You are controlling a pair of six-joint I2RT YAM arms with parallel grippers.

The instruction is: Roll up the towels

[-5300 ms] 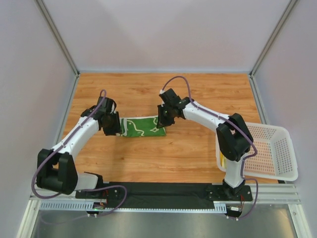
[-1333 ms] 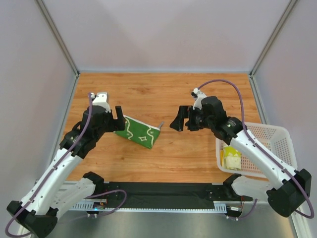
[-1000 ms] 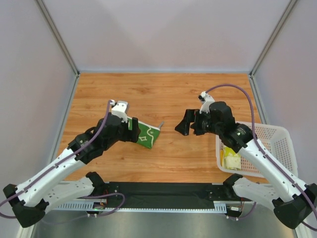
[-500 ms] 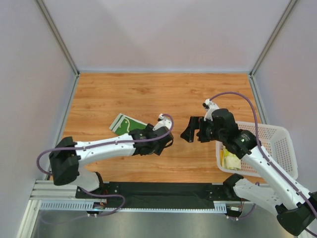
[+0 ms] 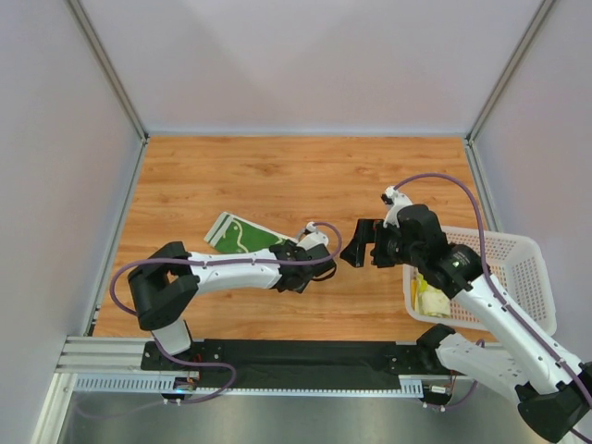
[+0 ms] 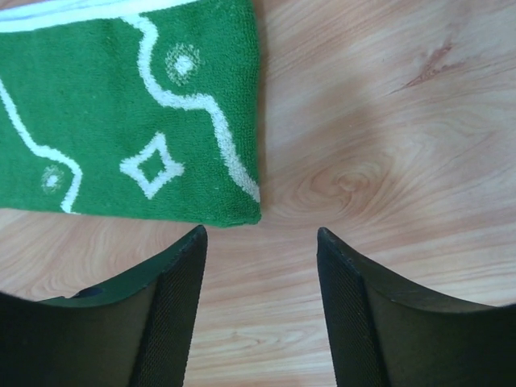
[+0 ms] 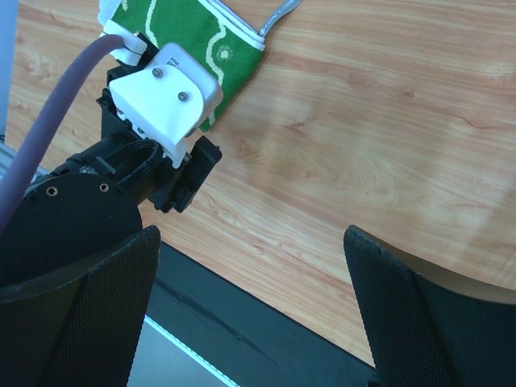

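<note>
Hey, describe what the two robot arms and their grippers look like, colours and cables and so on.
The left arm and right arm have white tubular links with black joint housings, and a purple cable runs along each. The left gripper and right gripper carry broad black fingers with finely textured faces. A white bracket with two screws sits on the left wrist.

It was a robotics lab test cell. Plain pale panels held in aluminium framing posts boxed in three sides of the wood-grain counter. At the counter's near edge, a black mounting plate and a slotted cable duct carried two cabled robot arms.
</note>
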